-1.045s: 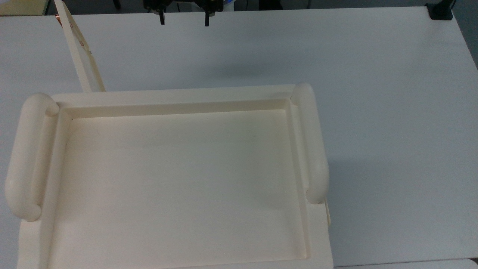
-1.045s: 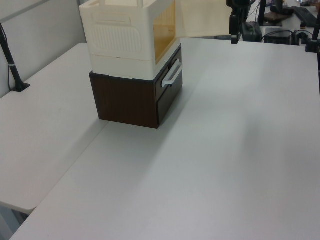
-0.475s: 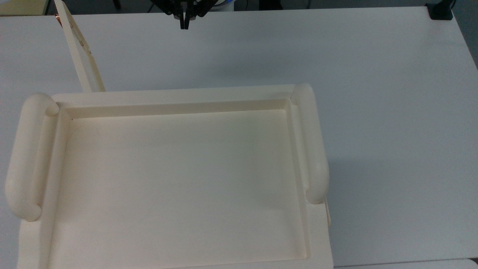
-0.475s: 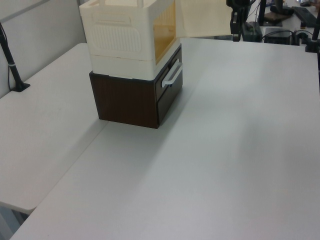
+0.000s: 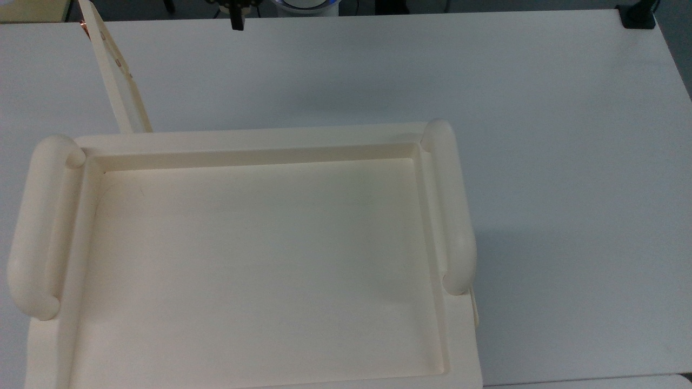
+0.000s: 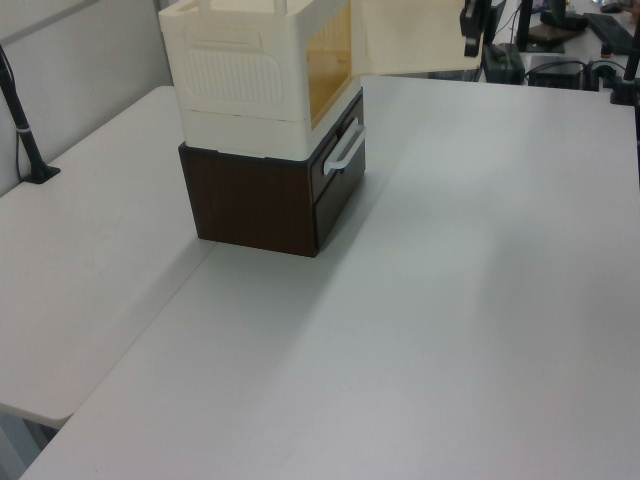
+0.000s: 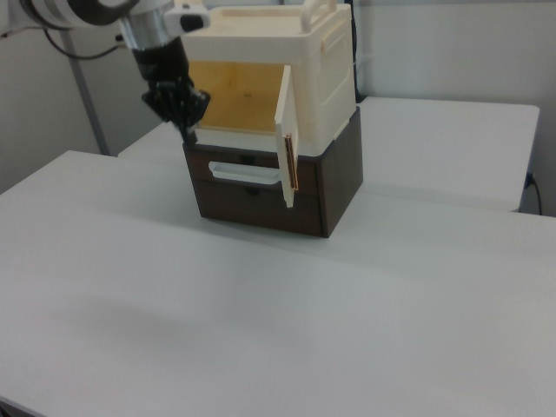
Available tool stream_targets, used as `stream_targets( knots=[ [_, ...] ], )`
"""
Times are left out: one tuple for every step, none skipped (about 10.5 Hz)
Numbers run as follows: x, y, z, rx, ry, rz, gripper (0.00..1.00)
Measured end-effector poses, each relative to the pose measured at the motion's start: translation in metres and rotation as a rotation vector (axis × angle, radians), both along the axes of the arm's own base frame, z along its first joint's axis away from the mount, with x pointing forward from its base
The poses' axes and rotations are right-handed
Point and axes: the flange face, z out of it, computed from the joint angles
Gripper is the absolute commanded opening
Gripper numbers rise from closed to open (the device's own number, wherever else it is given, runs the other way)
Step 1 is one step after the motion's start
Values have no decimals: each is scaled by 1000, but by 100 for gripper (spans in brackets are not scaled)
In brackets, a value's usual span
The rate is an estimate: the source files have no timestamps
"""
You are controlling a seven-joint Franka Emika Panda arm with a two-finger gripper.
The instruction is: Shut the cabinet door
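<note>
Nothing of the closing is done yet: the cabinet door point(image 7: 286, 137) stands swung wide from the cabinet point(image 7: 287, 69) on the bench point(image 7: 261, 313). Fingers pressed together and holding nothing, the end effector point(image 7: 185, 122) hangs near the open front.

Obstacle: thin cream cabinet door point(image 7: 287, 137), swung out from the cream box cabinet point(image 6: 255, 70) atop a dark brown wooden drawer unit point(image 6: 262, 200). Black two-finger gripper point(image 7: 188, 130) hangs near the door's open side. White table point(image 5: 540, 135) beyond offers broad bare passage.
</note>
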Motion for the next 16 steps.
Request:
stream_targets(
  knots=[
    [1,-15,20,3,-70,-25,0],
    [3,-29,39,-2,-148,-47,0],
    [4,-44,60,-10,-235,-70,0],
    [4,-58,74,-19,-304,-92,0],
    [4,-73,82,-29,-360,-115,0],
    [5,-88,87,-39,-407,-138,0],
    [5,-105,91,-50,-448,-164,0],
    [4,-123,93,-61,-481,-191,0],
    [4,-141,89,-69,-487,-220,0],
    [7,-156,79,-73,-478,-243,0],
    [13,-167,65,-74,-458,-258,0],
    [19,-173,50,-73,-433,-263,0],
    [26,-174,36,-70,-411,-263,0],
    [31,-173,27,-53,-399,-263,0],
    [34,-166,21,-27,-392,-257,0],
    [38,-155,19,5,-394,-246,0]
  ],
)
